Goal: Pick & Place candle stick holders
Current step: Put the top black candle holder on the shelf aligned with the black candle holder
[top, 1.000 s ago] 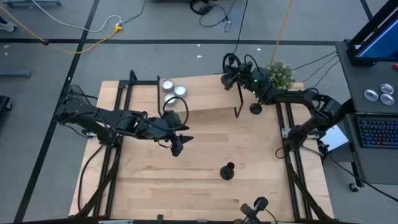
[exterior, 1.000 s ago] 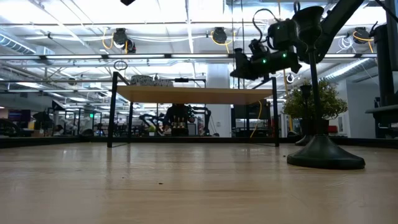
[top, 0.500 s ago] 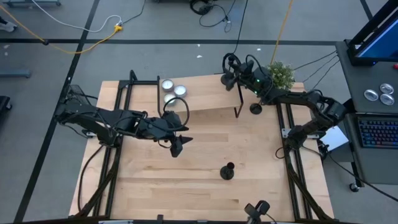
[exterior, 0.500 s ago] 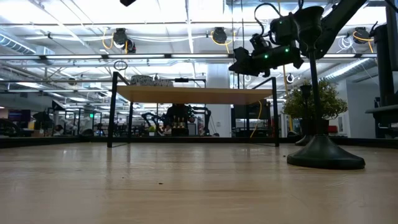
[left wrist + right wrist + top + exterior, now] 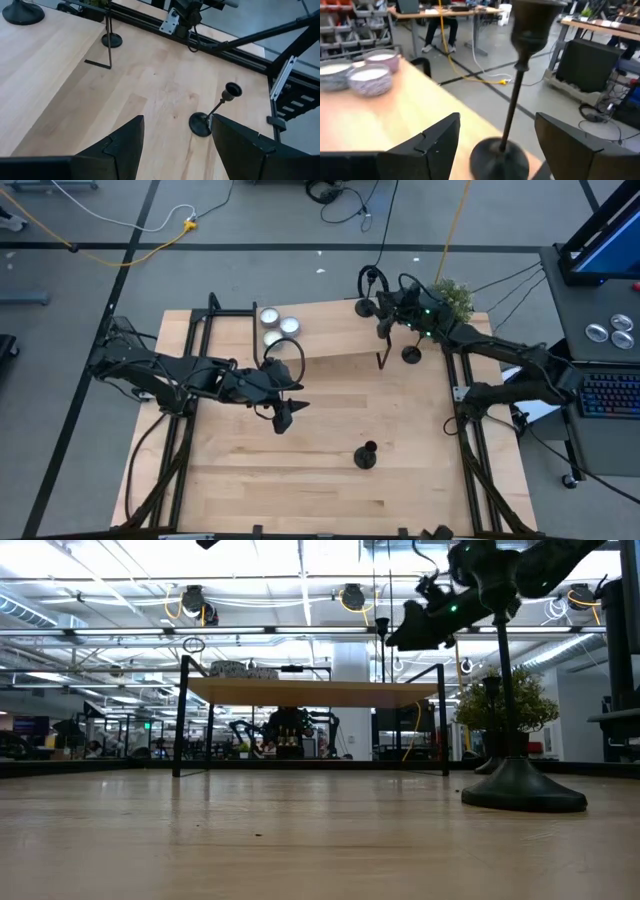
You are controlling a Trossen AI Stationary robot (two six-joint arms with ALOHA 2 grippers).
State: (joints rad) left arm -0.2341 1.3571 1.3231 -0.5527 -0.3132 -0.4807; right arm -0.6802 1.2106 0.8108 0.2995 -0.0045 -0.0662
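Observation:
Three black candle stick holders are in view. One [image 5: 364, 307] [image 5: 516, 90] stands upright on its round base on the raised wooden shelf [image 5: 330, 330], near the shelf's right end. My right gripper [image 5: 386, 318] [image 5: 497, 119] is open just to its right, a finger on either side of the stem, touching nothing. A second holder [image 5: 410, 354] stands on the table by the shelf's right leg. The third [image 5: 366, 456] [image 5: 210, 117] stands on the table near its middle. My left gripper [image 5: 283, 416] [image 5: 175, 150] hovers open and empty, left of that third holder.
Three white tealights in silvery cups [image 5: 278, 326] [image 5: 370, 77] sit on the shelf's left part. A small green plant [image 5: 452, 298] stands behind the shelf's right corner. The shelf's thin black legs [image 5: 107, 50] reach down to the table [image 5: 300, 480]. A keyboard and desk stand right of the table.
My right gripper has opened beside the shelf holder and moved only a little. The holder stays upright on the shelf where it was.

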